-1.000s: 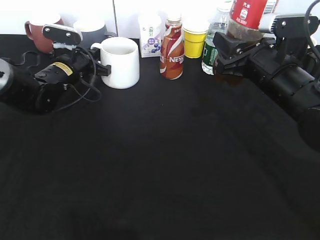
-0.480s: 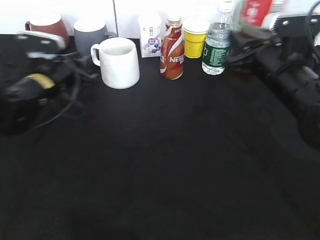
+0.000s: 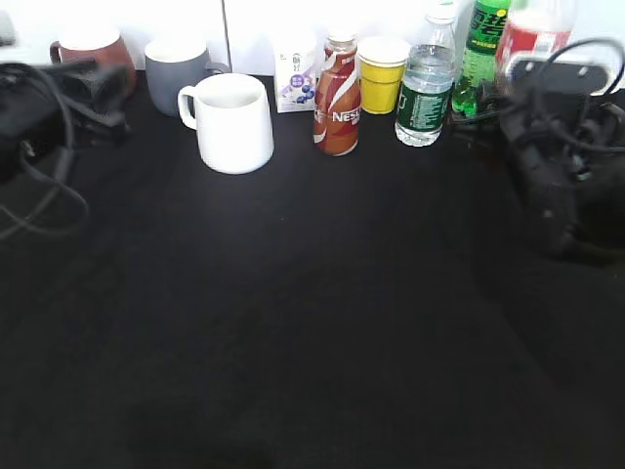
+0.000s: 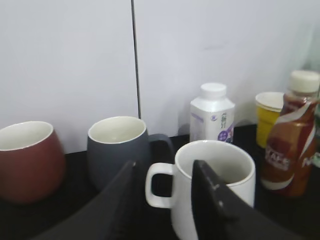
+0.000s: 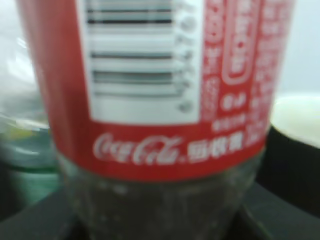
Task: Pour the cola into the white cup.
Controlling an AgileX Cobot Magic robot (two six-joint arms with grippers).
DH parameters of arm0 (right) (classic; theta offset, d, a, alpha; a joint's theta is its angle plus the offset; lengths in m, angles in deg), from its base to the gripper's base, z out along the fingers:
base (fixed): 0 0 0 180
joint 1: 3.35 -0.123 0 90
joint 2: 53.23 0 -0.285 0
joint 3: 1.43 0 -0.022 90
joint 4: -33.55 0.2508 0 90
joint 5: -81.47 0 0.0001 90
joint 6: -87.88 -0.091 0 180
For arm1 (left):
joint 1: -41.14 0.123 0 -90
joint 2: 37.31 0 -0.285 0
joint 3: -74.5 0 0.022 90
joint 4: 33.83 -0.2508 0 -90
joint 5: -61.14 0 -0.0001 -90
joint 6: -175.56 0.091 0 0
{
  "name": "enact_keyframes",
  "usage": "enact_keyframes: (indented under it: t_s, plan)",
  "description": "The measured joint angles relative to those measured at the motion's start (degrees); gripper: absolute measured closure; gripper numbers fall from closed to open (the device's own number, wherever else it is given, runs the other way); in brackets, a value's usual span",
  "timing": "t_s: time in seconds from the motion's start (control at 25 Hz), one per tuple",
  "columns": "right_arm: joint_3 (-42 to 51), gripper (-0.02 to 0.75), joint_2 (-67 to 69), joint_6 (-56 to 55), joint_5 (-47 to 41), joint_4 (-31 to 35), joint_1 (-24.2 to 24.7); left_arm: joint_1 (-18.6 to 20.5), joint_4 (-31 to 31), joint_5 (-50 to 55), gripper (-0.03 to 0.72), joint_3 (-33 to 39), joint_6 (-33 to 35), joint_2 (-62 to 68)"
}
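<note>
The white cup (image 3: pixel 234 122) stands at the back left of the black table, handle to the left. In the left wrist view the white cup (image 4: pixel 243 192) shows just ahead of my left gripper (image 4: pixel 164 172), which is open and empty, with the handle seen between the fingers. In the exterior view my left gripper (image 3: pixel 103 98) sits well left of the cup, apart from it. The cola (image 3: pixel 535 34) stands upright at the back right. It fills the right wrist view (image 5: pixel 150 100), between the jaws of my right gripper (image 3: pixel 532 83), which is shut on it.
Along the back stand a red mug (image 3: pixel 93 54), a grey mug (image 3: pixel 176 68), a small white bottle (image 3: pixel 295 73), a Nescafe bottle (image 3: pixel 337 98), a yellow cup (image 3: pixel 381 76), a water bottle (image 3: pixel 423 83) and a green soda bottle (image 3: pixel 480 54).
My left gripper let go of the cup's handle and drew back to the left. My right arm carried the cola right and back, from tilted near the water bottle to upright.
</note>
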Motion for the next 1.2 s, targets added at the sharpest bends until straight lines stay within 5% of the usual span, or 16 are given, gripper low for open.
enact_keyframes:
  t_s: [0.32, 0.56, 1.04, 1.12, 1.2]
  plan:
    - [-6.7, 0.353, 7.9, -0.1, 2.6, -3.1, 1.3, -0.5, -2.7, 1.0, 0.423, 0.0, -0.3, 0.0]
    - [-6.6, 0.14, 7.9, -0.1, 2.4, -2.9, 1.3, -0.5, -2.8, 1.2, 0.423, 0.0, -0.3, 0.0]
    - [6.7, 0.132, -2.3, -0.1, 2.2, -7.0, 1.3, -0.5, -2.8, 2.9, 0.423, 0.0, -0.4, -1.5]
    - [8.9, 0.137, -10.8, -0.1, -7.3, -7.5, 1.3, -0.5, -2.7, 13.0, 0.423, -0.3, -0.4, -6.1]
    - [9.0, 0.141, -22.1, -0.1, -32.9, -7.7, 1.3, -0.5, 0.4, 33.0, 0.417, -1.9, -0.4, -11.0]
